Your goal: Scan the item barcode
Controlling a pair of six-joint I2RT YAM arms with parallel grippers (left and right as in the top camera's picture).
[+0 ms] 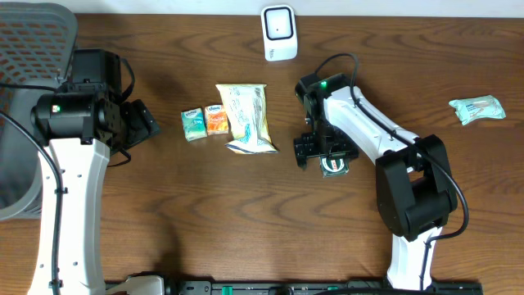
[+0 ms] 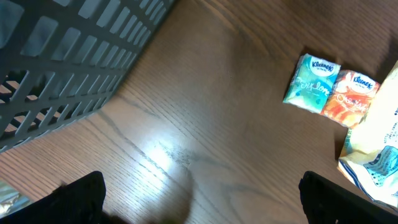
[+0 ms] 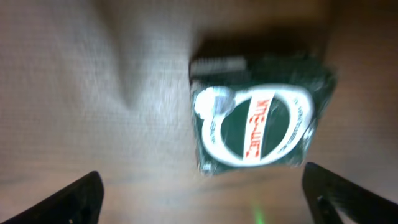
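The item under my right gripper (image 1: pixel 322 152) is a small dark green packet (image 1: pixel 335 167) with a white ring label, lying flat on the wooden table. In the right wrist view the packet (image 3: pixel 261 118) lies just beyond the open gripper (image 3: pixel 211 205), whose fingertips (image 3: pixel 81 196) stand wide with nothing between them. The white barcode scanner (image 1: pixel 278 33) stands at the table's back edge. My left gripper (image 1: pixel 141 123) hovers open at the left, over bare wood (image 2: pixel 205 205) in its wrist view, holding nothing.
A teal tissue pack (image 1: pixel 193 124) and an orange one (image 1: pixel 216 120) lie beside a large pale snack bag (image 1: pixel 248 117) mid-table. A mint wrapper (image 1: pixel 477 108) sits far right. A grey mesh basket (image 1: pixel 33 49) stands at the left edge.
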